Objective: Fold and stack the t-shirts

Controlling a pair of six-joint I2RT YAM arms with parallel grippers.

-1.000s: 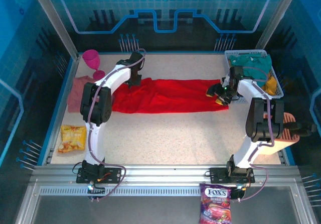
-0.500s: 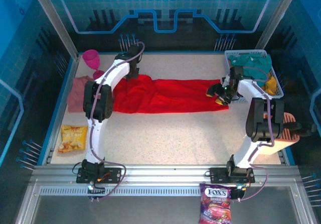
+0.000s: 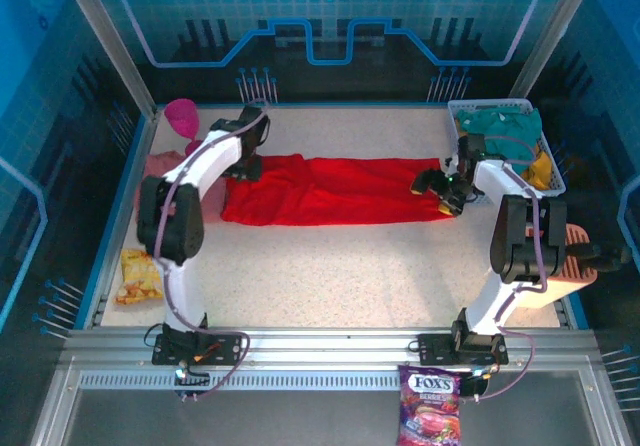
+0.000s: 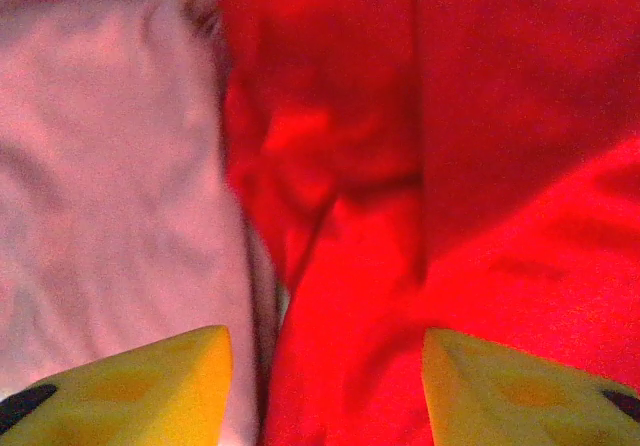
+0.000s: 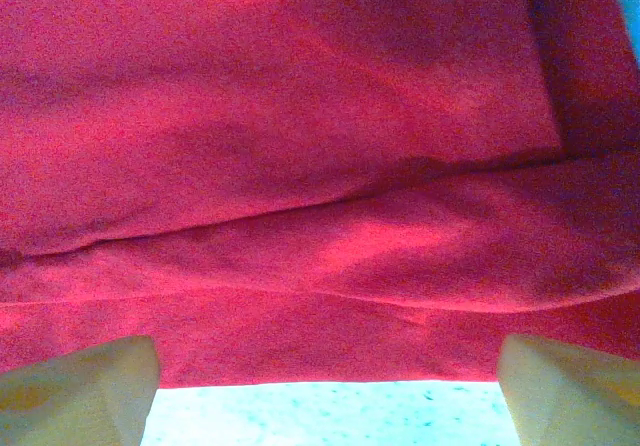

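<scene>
One bag marked "FOX'S" lies nearest. Beyond, the red t-shirt stretches as a folded band, the pink t-shirt (partly hidden by an arm) touching its left end. The left gripper and right gripper hang agape, empty, over its ends.

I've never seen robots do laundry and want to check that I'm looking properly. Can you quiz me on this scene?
1. True or false: the red t-shirt lies on the table as a long band.
2. The other t-shirt, beside the red one's left end, is: A) pink B) green C) white.
3. Fill in: the jaws of the left gripper and the right gripper both stand ___.

Key: 1 true; 2 A; 3 open.
</scene>
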